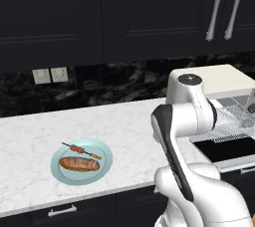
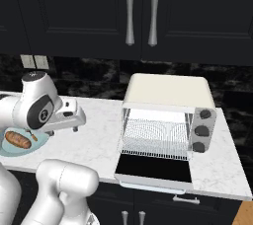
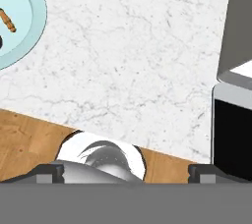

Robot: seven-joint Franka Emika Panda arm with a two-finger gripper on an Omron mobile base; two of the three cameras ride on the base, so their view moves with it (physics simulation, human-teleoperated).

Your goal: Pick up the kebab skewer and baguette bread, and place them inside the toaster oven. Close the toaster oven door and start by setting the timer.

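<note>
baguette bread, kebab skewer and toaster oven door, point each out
baguette bread [image 1: 78, 164], left base view, middle of crust
kebab skewer [image 1: 79, 149], left base view, threaded chunks
toaster oven door [image 2: 154, 168], right base view, dark glass

Base views flank arm, sharing plate [image 1: 64, 173], hand view downward, perhaps low

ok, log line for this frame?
gripper: open, empty | kebab skewer, baguette bread: on plate | toaster oven door: open

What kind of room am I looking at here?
It looks like a kitchen, a computer-rendered one. A white marble counter runs beneath dark wall cabinets, a cream toaster oven stands on it with its door folded down, and a pale blue plate holds a baguette and a kebab skewer.
</note>
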